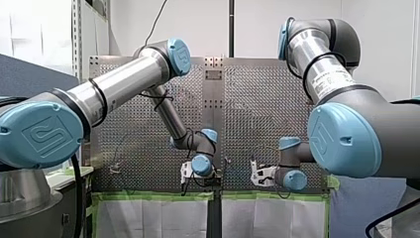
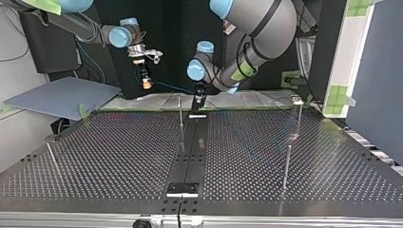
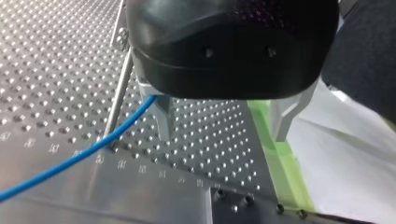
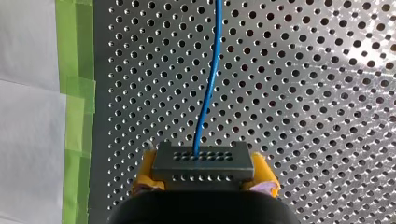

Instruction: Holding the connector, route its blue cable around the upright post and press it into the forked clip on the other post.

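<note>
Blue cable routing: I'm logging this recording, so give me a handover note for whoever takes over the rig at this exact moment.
My right gripper: shut on the connector, yellow pads on its sides.
My left gripper: open, holding nothing, low over the table.
Things: the blue cable leads from the connector past one left finger and the base of the upright post. The other post, at the top view's right, has no cable on it.
Done: connector gripped.
Left: no loop around the upright post shows yet. Make it, then press the cable into the clip.
</note>
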Controlling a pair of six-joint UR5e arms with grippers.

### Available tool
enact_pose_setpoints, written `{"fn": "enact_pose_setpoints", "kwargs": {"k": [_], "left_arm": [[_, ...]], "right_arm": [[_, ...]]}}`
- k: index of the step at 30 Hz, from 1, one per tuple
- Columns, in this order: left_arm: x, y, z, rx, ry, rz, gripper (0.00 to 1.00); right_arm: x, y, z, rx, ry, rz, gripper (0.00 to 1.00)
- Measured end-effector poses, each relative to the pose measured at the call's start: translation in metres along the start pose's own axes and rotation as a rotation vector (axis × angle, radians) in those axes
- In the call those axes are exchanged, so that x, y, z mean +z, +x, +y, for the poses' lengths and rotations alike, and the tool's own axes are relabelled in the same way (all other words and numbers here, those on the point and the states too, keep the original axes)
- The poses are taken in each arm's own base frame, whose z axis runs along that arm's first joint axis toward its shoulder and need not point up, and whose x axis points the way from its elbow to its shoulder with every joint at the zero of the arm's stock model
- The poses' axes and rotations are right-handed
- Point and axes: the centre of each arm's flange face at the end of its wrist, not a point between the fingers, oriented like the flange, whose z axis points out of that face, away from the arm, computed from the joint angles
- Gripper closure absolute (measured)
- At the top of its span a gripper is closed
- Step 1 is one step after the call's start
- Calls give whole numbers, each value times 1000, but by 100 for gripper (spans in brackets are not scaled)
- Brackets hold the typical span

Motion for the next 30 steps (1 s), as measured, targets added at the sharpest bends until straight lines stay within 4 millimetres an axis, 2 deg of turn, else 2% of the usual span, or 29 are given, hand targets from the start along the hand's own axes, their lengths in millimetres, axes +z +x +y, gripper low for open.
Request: {"fn": "enact_pose_setpoints", "kwargs": {"k": [11, 23, 30], "left_arm": [[-3, 0, 0, -85, -51, -15, 0], [-4, 1, -1, -93, -48, -13, 0], [-4, 1, -1, -79, -45, -12, 0]], "right_arm": [[9, 3, 13, 33, 21, -19, 100], [10, 1, 23, 58, 28, -29, 100], [17, -16, 32, 51, 17, -53, 100]]}}
